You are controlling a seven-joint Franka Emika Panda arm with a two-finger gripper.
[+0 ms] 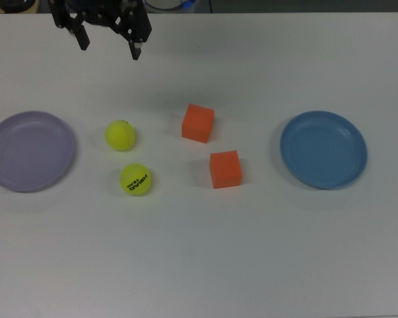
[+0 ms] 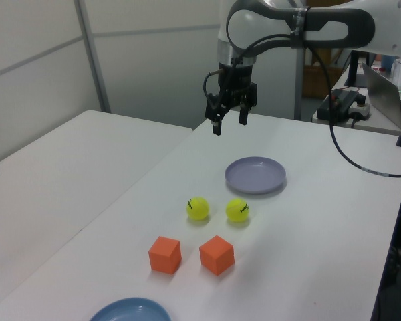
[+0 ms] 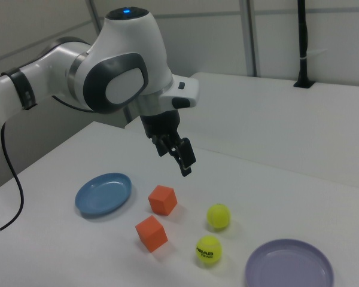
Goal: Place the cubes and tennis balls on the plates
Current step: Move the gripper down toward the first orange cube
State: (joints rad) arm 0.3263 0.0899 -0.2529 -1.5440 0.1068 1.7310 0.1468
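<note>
Two orange cubes [image 1: 198, 123] [image 1: 225, 169] sit on the white table right of centre in the top view. Left of them lie two tennis balls, both with black lettering [image 1: 136, 179]. The lavender plate [image 1: 30, 151] is at the top view's far left and the blue plate [image 1: 324, 149] at its right; both hold nothing. My gripper [image 1: 110, 50] hangs open above the table near the top view's upper left, holding nothing. It is well clear of the balls. In the left view the gripper [image 2: 228, 126] hovers beyond the lavender plate [image 2: 255, 174].
A second white table [image 2: 67, 167] adjoins at the left view's left. A black cable [image 2: 361, 164] trails over the table edge at the left view's right. A laptop and equipment [image 2: 351, 100] stand behind the arm.
</note>
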